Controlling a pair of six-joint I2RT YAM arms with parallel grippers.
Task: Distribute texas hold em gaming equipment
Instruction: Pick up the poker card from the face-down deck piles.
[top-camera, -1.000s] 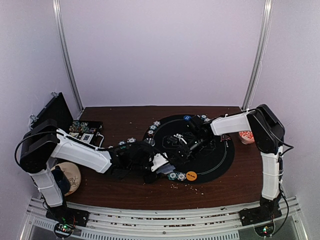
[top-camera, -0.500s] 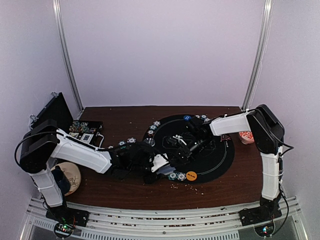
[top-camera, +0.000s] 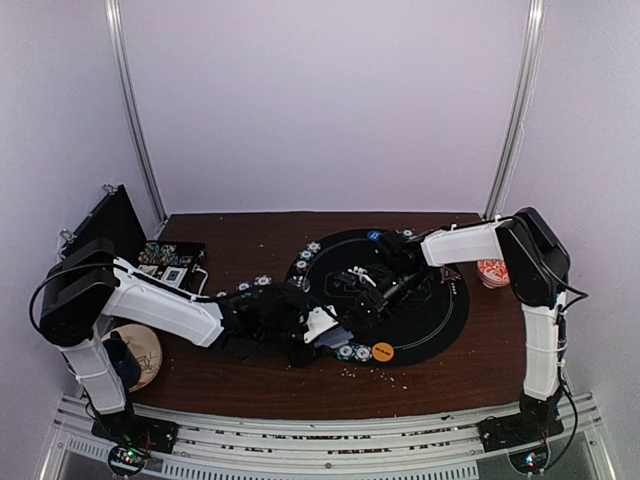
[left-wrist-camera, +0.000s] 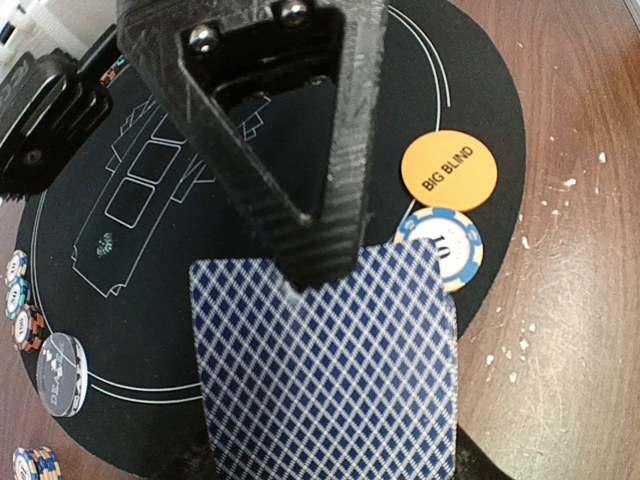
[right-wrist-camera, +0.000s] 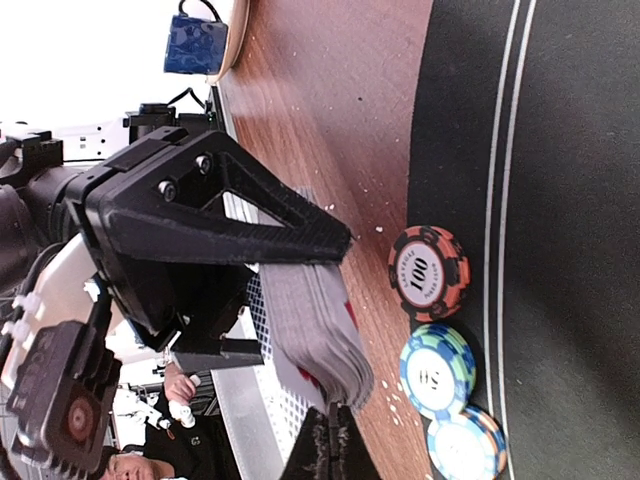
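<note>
**Progress.** Striped chips (top-camera: 303, 262) sit in small groups round the rim of the black mat (top-camera: 440, 310). There are groups on its left side, its far side, and its near side toward the near edge of the desk (top-camera: 250, 375).
- The orange disc (left-wrist-camera: 449, 170), lettered BIG BLIND, lies on the mat's near rim just beside a chip marked 10.
- A grey disc (left-wrist-camera: 58, 368) lies on the mat's left rim.
- No loose card shows on the mat in any view.

Judged from this, the chips and markers are largely out and dealing the cards is what is left. More chips sit in the open case (top-camera: 170, 262) by the left edge of the desk, so chip work may not be finished.

**Fingers.** The left fingers (left-wrist-camera: 318, 245) are closed on the deck (left-wrist-camera: 330, 370), blue-diamond backs up. The right wrist view shows a thick stack pinched with one finger on top and one beneath. The deck is held low at the mat's near-left rim, toward the near edge of the desk.

The right fingers (top-camera: 358, 292) are over the middle of the mat, near the deck but apart from it. They are dark against the dark mat, so I cannot tell how far open they are. Nothing is seen in them.
</note>
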